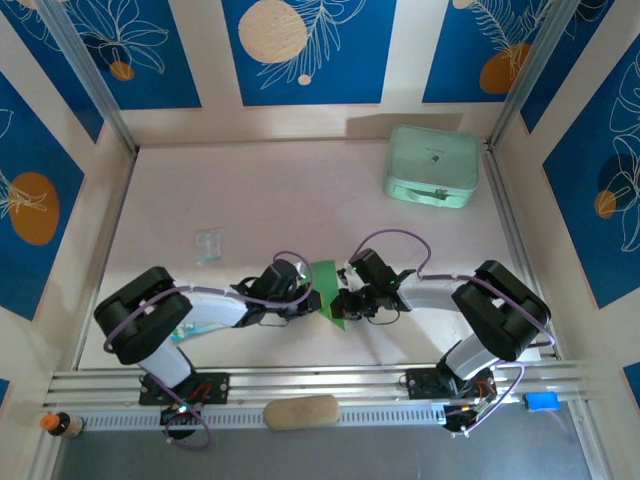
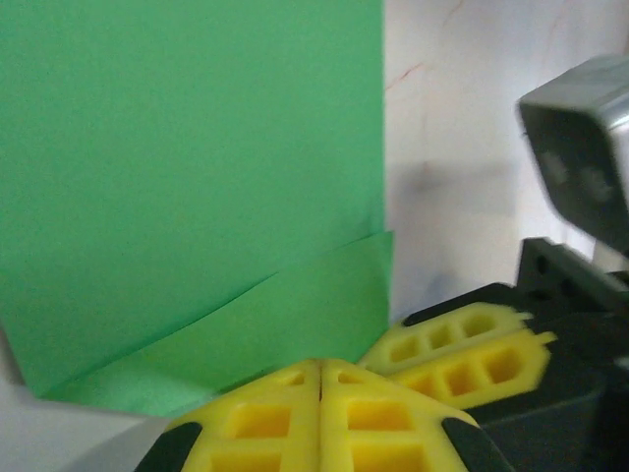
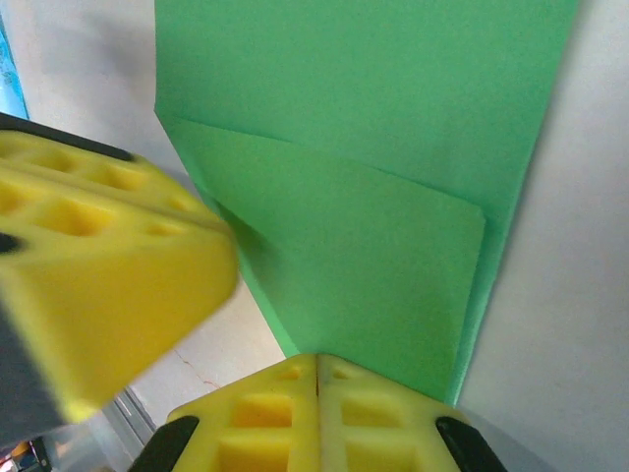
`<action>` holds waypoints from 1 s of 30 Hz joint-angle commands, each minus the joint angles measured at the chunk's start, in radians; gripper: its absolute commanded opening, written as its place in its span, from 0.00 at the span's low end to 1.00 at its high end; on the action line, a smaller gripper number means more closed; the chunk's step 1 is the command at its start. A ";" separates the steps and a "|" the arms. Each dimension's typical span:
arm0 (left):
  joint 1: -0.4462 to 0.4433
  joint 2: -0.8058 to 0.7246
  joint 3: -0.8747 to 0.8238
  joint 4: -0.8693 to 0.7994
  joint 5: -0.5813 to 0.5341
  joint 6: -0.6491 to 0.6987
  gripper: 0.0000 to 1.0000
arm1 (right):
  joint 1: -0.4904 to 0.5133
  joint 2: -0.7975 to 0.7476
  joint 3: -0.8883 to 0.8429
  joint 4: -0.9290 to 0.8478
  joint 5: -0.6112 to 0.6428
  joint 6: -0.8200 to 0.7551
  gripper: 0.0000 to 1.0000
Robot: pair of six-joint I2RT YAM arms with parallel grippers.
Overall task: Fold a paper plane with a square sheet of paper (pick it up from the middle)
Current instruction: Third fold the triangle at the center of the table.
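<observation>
Paper: one square sheet of paper (image 1: 326, 283), flap folded.
Claws: two, left claw (image 2: 319, 379) and right claw (image 3: 316, 369), both closed at paper's edge.
Case: one mint case (image 1: 432, 165), far right.

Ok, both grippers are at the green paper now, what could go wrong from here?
The left gripper and right gripper, both shut, sit almost tip to tip at the paper; they could collide. The folded flap looks bowed, not yet flat, so pressing now may set a crooked crease.
</observation>
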 commanded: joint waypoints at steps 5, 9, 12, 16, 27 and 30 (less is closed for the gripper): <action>-0.005 0.028 -0.035 0.033 -0.019 -0.032 0.00 | -0.003 0.018 -0.032 -0.080 0.040 0.007 0.00; 0.008 -0.002 -0.022 -0.117 -0.072 0.008 0.00 | -0.003 0.021 -0.031 -0.080 0.040 0.007 0.00; 0.022 -0.020 -0.003 -0.206 -0.096 0.041 0.00 | -0.003 0.023 -0.030 -0.080 0.038 0.007 0.00; 0.042 -0.033 -0.002 -0.208 -0.094 0.063 0.00 | -0.004 0.020 -0.031 -0.080 0.039 0.006 0.00; -0.018 -0.001 0.052 -0.006 -0.003 0.053 0.00 | -0.005 0.015 -0.032 -0.080 0.040 0.007 0.00; -0.020 0.043 0.031 0.042 -0.003 0.016 0.00 | -0.005 0.018 -0.031 -0.081 0.041 0.007 0.00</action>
